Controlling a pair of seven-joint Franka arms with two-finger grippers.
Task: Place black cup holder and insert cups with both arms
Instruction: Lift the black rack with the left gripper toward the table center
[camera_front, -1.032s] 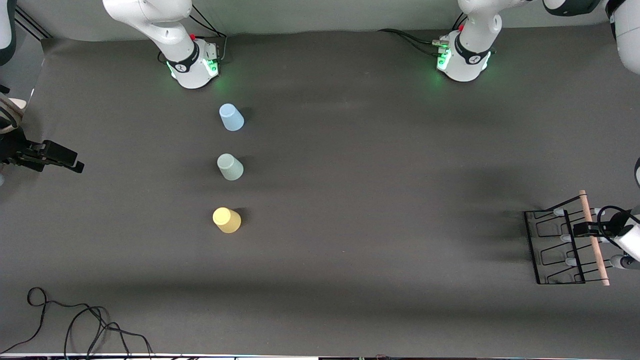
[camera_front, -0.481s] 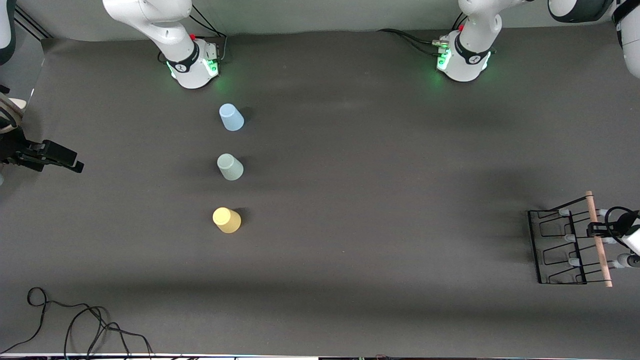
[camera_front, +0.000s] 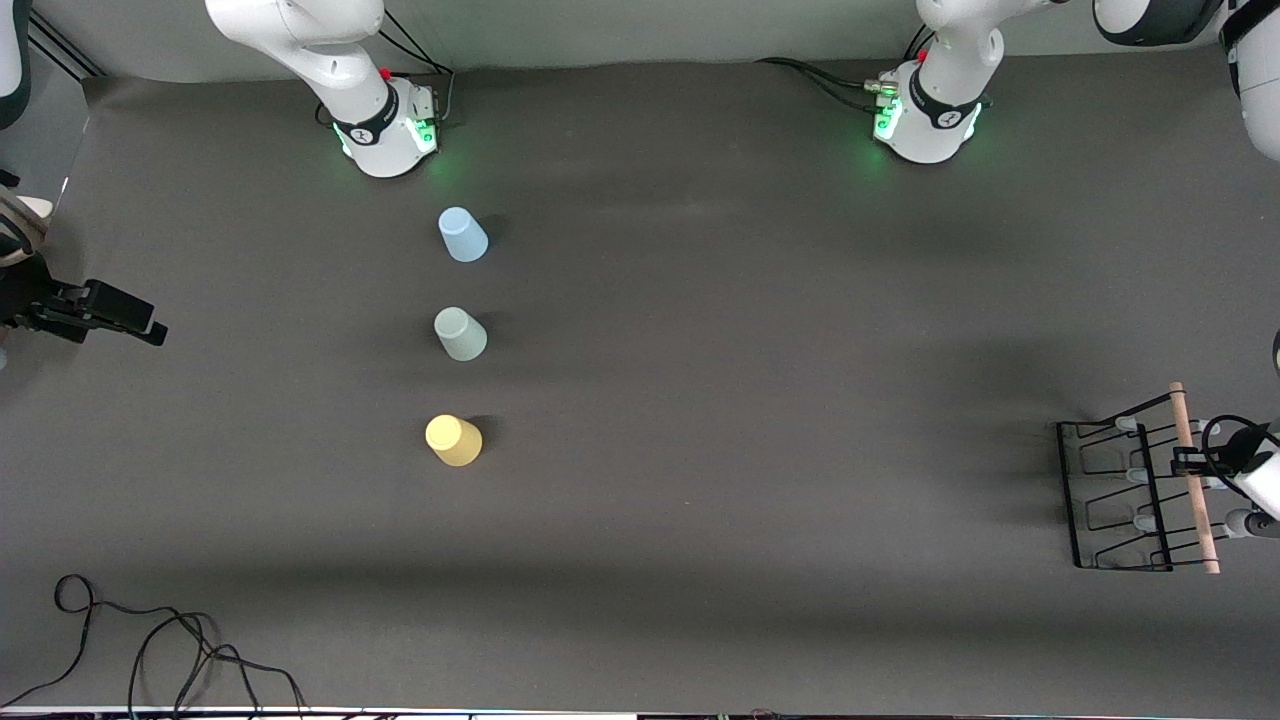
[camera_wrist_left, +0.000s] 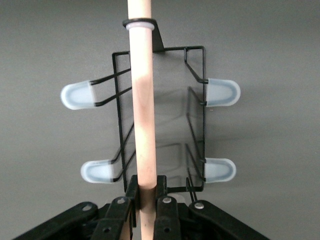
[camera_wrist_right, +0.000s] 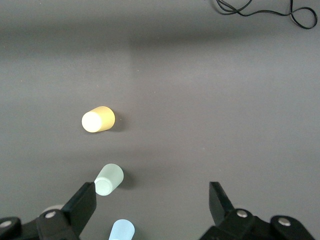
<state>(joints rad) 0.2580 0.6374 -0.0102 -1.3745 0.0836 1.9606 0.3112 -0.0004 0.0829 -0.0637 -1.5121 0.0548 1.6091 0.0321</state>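
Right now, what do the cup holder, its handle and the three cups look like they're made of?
Black cup holder: thin bent metal wire, apparently coated black; pegs tipped with pale translucent caps, probably soft plastic.
Handle: light wood by its look, a matte pinkish-tan rod, clamped by the left gripper.
Cups, light blue, grey-green, yellow: likely plastic, smooth and matte.

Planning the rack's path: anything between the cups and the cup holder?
Nothing: front view shows bare table between the grey-green cup and the black cup holder.
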